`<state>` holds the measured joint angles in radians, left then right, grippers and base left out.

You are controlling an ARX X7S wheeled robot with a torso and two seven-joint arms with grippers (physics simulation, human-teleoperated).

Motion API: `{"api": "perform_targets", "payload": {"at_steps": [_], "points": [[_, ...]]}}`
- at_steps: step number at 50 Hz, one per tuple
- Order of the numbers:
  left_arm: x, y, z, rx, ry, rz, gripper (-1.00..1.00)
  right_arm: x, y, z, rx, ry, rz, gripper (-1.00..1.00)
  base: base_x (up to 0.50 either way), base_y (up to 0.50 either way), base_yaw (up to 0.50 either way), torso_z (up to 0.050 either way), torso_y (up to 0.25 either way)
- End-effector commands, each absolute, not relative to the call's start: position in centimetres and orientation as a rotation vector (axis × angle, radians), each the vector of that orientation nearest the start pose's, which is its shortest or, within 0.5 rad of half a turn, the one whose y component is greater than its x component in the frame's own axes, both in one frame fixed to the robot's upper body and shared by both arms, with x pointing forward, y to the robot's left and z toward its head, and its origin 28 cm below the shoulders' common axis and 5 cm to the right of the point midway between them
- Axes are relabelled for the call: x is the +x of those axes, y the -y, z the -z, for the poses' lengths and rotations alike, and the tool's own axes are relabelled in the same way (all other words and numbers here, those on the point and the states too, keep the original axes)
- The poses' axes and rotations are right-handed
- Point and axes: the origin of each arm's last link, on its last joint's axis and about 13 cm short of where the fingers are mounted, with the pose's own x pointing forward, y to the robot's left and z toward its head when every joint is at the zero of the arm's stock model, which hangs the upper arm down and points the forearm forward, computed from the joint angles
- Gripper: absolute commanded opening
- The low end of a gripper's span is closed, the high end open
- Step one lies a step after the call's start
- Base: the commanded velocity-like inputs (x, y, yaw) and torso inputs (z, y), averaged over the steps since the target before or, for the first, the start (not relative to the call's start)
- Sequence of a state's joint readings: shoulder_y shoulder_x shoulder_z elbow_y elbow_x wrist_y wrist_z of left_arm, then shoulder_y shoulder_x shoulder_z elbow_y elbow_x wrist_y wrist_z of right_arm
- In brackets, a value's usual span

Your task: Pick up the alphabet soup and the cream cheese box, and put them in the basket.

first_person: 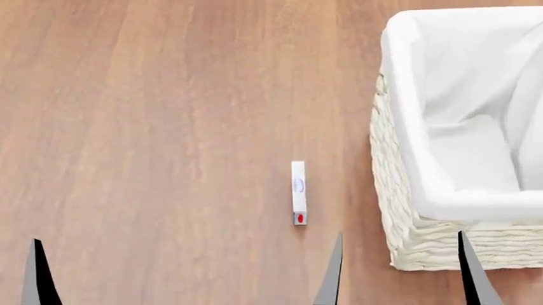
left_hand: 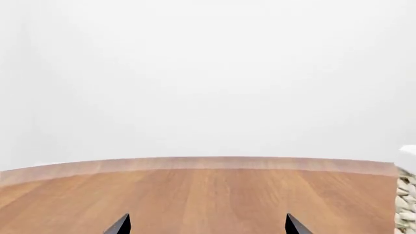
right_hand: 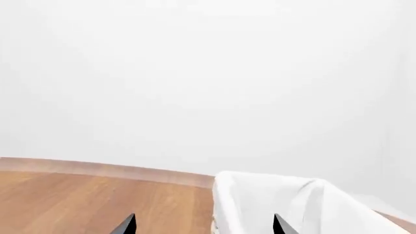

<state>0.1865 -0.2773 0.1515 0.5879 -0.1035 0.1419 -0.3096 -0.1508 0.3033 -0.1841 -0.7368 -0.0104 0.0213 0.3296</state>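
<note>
1. Wooden tabletop (first_person: 170, 127), warm brown grain, fills the head view; both wrist views show its far edge against a plain white background

2. Basket (first_person: 398, 210): cream woven wicker, white cloth liner (first_person: 458, 95) folded over the rim. Inside, only liner is visible (part of the interior is cut off by the frame edge)

3. Cream cheese box (first_person: 299, 192): thin white carton standing on a narrow edge on the table, just beside the basket's wicker wall but apart from it, long side running parallel to that wall. Blue oval logo and red dot face up

4. Right gripper (first_person: 398, 270): two dark fingertips spread wide, nothing between them; one tip lies near the box end with the red dot, the other in front of the basket's near corner

5. Left gripper (left_hand: 206, 225): tips wide apart in its wrist view, holding nothing, well away from the basket

6. Alphabet soup: not seen in any view
</note>
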Motion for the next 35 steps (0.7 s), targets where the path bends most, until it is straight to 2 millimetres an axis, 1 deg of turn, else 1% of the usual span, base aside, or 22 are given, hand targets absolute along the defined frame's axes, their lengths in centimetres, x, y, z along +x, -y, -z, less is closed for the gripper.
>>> {"api": "perform_targets", "payload": {"at_steps": [1, 15, 26, 35], "points": [[16.14, -21.32, -10.88, 0.002, 0.507, -0.032, 1.0, 15.81, 10.02, -13.27, -0.12, 0.555, 0.028, 1.0, 0.0, 0.0, 0.0, 0.0, -0.193], [16.17, -21.35, -10.79, -0.003, 0.509, -0.033, 1.0, 15.85, 9.98, -13.19, -0.126, 0.552, 0.029, 1.0, 0.0, 0.0, 0.0, 0.0, -0.187], [16.1, -21.31, -10.75, -0.011, 0.521, -0.028, 1.0, 15.84, 10.0, -13.14, -0.121, 0.541, 0.015, 1.0, 0.0, 0.0, 0.0, 0.0, -0.013], [16.07, -21.28, -10.74, -0.014, 0.518, -0.027, 1.0, 15.81, 9.97, -13.13, -0.117, 0.542, 0.013, 1.0, 0.0, 0.0, -0.22, 0.0, 0.0]]}}
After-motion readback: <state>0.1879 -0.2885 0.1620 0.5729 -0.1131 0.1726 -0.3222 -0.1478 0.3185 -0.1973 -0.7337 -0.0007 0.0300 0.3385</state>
